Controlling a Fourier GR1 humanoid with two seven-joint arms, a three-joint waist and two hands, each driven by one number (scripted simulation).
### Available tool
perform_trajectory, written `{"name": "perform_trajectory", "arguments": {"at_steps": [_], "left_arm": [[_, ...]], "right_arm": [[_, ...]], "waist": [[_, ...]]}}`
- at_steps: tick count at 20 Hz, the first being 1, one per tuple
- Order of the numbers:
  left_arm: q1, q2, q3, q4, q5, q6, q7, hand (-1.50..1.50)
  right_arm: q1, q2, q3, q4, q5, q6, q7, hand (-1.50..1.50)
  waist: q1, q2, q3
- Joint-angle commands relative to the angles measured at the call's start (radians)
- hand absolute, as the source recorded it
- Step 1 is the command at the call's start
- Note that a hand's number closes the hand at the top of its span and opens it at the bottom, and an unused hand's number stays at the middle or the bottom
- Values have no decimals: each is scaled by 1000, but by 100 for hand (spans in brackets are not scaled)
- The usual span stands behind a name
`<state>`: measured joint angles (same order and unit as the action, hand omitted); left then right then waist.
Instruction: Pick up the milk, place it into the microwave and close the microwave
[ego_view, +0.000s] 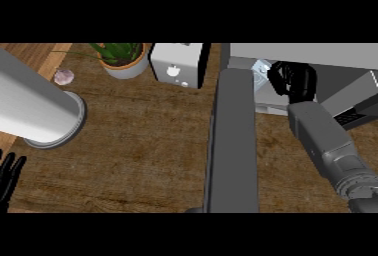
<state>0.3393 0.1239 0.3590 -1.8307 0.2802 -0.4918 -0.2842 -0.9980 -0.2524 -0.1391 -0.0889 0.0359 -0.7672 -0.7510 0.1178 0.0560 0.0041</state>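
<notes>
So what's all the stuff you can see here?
Counter: one, brown wood, under everything.
Plant: one, green in a tan pot, top, left of the toaster.
Toaster: one, white, top centre.
Cylinder: one, white and big, left side.
Small lump: one, pinkish, left of the plant.
Microwave: one, grey, top right, open.
Microwave door: one, dark grey, swung out down the middle.
Milk: one, pale, mostly hidden, inside by the right hand.
Left hand: black, resting at left edge.
Right hand: black, on grey forearm, inside the microwave.
</notes>
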Motion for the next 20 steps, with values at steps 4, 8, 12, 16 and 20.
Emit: {"name": "perform_trajectory", "arguments": {"at_steps": [4,8,12,16,20], "left_arm": [[-33,5,-7,27,-17,8,5,-150],[-49,10,0,67,-12,-1,-7,-150],[-68,13,-7,68,-26,5,-7,-150],[-87,28,0,72,-51,16,-11,-150],[-81,25,0,97,-34,-6,-27,-150]], "right_arm": [[13,-7,21,37,30,-67,11,150],[14,-17,56,58,67,-37,21,-150],[26,19,48,31,61,-101,-3,-150],[2,14,52,24,69,-114,12,-150],[-24,24,65,32,85,-119,35,-150]], "waist": [[21,9,2],[26,11,1],[24,12,3],[31,13,3],[40,8,1]]}}
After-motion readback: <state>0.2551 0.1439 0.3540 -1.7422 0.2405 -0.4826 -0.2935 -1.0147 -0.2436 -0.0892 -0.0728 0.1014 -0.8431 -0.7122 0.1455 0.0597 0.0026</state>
